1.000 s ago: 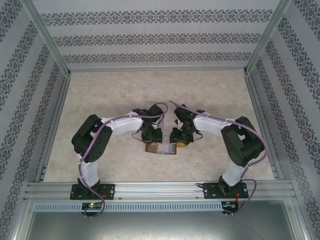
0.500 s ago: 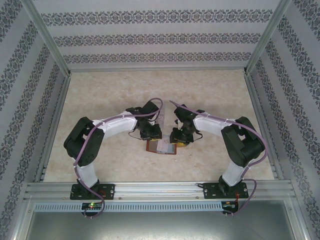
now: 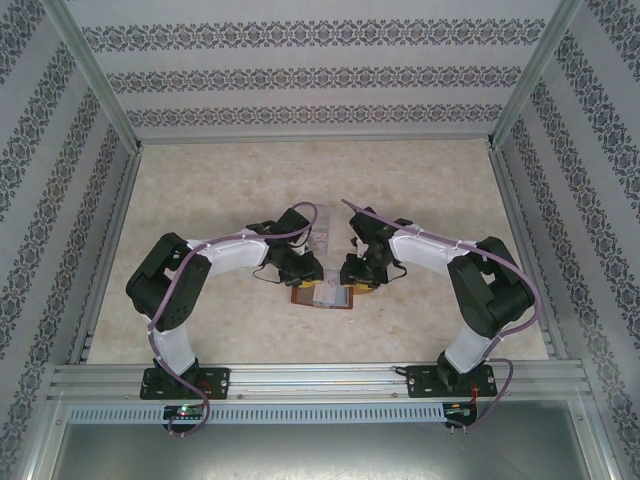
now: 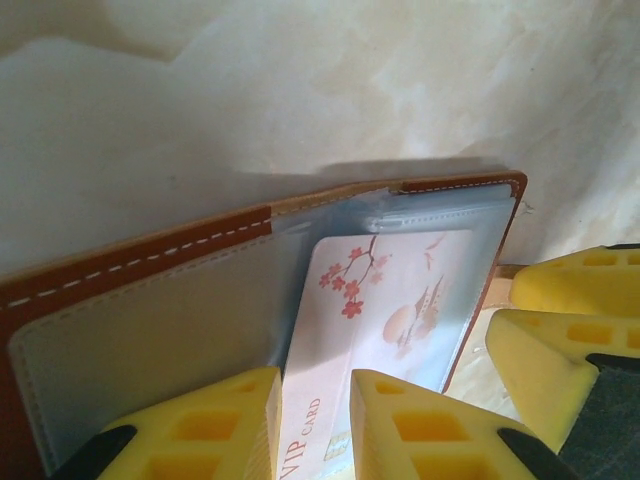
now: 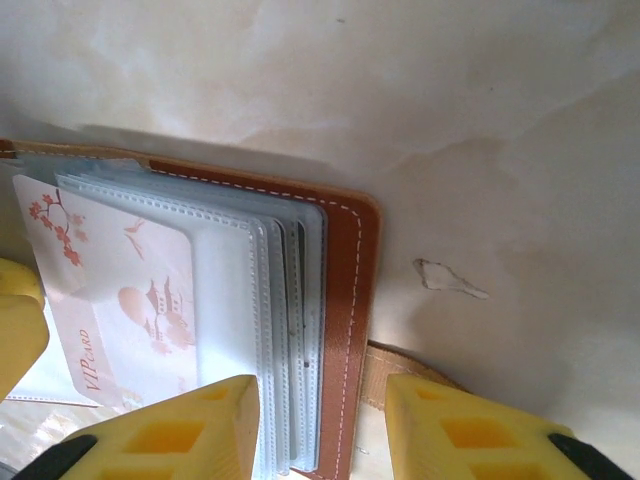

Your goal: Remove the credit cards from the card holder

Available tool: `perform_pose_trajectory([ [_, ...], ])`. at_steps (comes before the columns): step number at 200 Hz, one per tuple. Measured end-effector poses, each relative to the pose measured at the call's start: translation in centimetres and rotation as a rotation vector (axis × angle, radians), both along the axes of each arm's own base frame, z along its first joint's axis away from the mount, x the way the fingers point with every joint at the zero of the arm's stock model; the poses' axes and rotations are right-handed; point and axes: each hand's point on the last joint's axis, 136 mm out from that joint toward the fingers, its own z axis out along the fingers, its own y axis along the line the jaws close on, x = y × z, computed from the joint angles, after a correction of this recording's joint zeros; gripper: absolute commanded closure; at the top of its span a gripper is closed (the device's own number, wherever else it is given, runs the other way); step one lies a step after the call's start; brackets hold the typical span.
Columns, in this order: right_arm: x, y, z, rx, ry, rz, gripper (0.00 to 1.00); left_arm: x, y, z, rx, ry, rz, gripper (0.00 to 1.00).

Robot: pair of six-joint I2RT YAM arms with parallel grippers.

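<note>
The brown card holder (image 3: 340,301) lies open on the table between both grippers. In the left wrist view its stitched cover (image 4: 150,260) and grey-blue sleeves face me, and a pale VIP credit card (image 4: 400,290) with red blossoms sticks partly out of a sleeve. My left gripper (image 4: 315,430) is open a little, with the card's near end running between its fingers and under the right one. My right gripper (image 5: 322,430) is partly open, one finger over the clear sleeves (image 5: 270,330) and the other beside the snap tab (image 5: 385,375). The card (image 5: 110,290) lies at the left.
A clear plastic rack (image 3: 322,232) stands just behind the grippers. Aluminium rails (image 3: 300,378) edge the table's front, and patterned walls close in the sides and back. A small chip mark (image 5: 450,280) shows on the marbled tabletop to the right of the holder.
My left arm's elbow has swung out to the left and its gripper has turned slightly over the holder. More of the white card now shows. The right arm has barely moved.
</note>
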Motion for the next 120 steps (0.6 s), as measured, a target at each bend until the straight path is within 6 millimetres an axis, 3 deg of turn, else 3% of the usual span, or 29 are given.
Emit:
perform_pose_trajectory([
  [77, 0.0, 1.6, -0.1, 0.017, 0.01, 0.019, 0.6, -0.3, -0.3, -0.4, -0.024, 0.017, -0.005, 0.75],
  [120, 0.1, 1.8, -0.8, 0.006, 0.027, 0.024, 0.61, -0.5, 0.0, -0.8, -0.021, 0.03, 0.0, 0.69],
])
